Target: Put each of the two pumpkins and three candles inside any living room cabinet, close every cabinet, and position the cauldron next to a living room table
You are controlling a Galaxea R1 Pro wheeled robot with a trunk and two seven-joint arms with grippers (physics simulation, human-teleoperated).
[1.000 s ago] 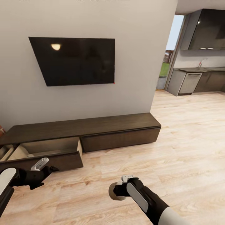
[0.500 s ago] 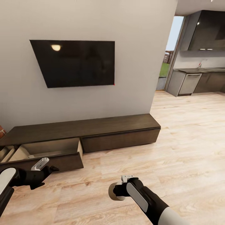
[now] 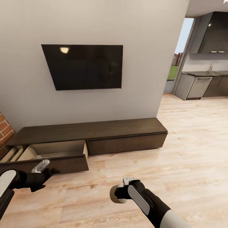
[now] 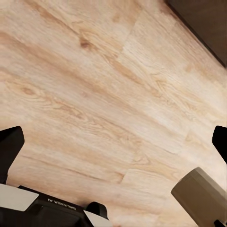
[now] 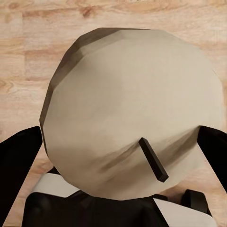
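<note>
My right gripper [image 3: 118, 193] is shut on a cream candle [image 5: 127, 118] with a short dark wick and holds it low over the wood floor. The candle [image 3: 114, 195] pokes out to the left of the fingers. My left gripper [image 3: 47, 167] is open with nothing in it, just in front of the cabinet's pulled-out left drawer [image 3: 57, 151]. The long dark-brown cabinet [image 3: 95, 130] runs along the wall; its right drawer front [image 3: 126, 143] is flush. In the left wrist view the gripper [image 4: 113, 142] spans bare floor. The pumpkins, cauldron and table are out of view.
A black TV [image 3: 85, 66] hangs above the cabinet. A brick wall edge [image 3: 4, 133] shows at far left. At right a doorway leads to a kitchen with grey counters [image 3: 202, 85]. Wood floor [image 3: 190, 152] stretches to the right.
The whole picture has slid rightward, so the camera has turned left, and more of the brick edge has come into sight. Both arms keep their pose, with the candle still held.
</note>
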